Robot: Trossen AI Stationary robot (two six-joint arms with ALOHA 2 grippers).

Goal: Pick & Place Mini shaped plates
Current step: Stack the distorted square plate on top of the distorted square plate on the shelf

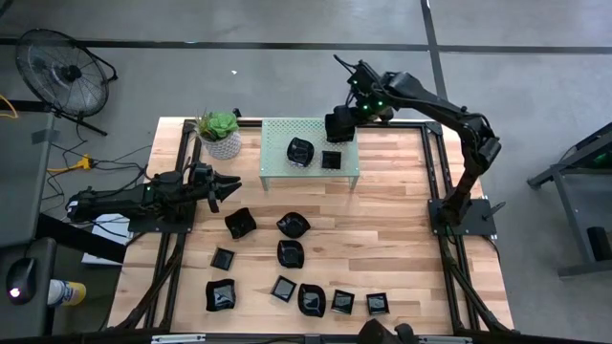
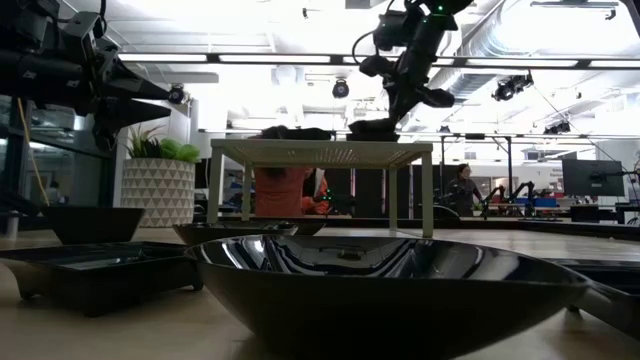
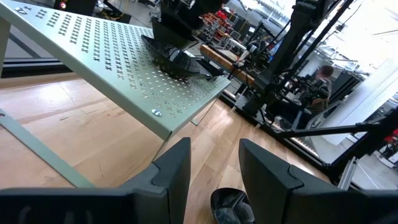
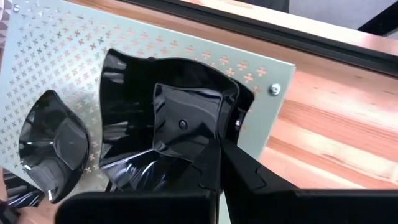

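Right gripper [image 1: 341, 126] over the far right corner of the pale green perforated stand [image 1: 277, 167], at the back of the bench [image 1: 402, 229]. Its fingers [image 4: 242, 174] are fully closed, pinching the near rim of a square black plate [image 4: 186, 121]; the rim sits between the two fingers, the rest of the plate sticks out ahead of them. Held plate is right above or on a second square plate [image 4: 124, 93] on the stand top; cannot tell if they touch. A rounded wavy plate [image 4: 53, 146] lies on the stand just beside them. High view shows two plates on the stand: wavy one [image 1: 300, 151] and square one [image 1: 332, 160].

Left gripper [image 1: 226, 181] hovers over the bench left of the stand, near the white-potted plant [image 1: 221, 134]. Fingers [image 3: 174, 171] partly open, nothing between them. One dark plate [image 3: 231, 206] lies on the bench below and ahead of the fingers, apart from them.

Rest of the plates spread over the near half of the bench, e.g. one [image 1: 239, 223] closest to the left gripper, well apart from it, and a row [image 1: 312, 299] along the front edge.
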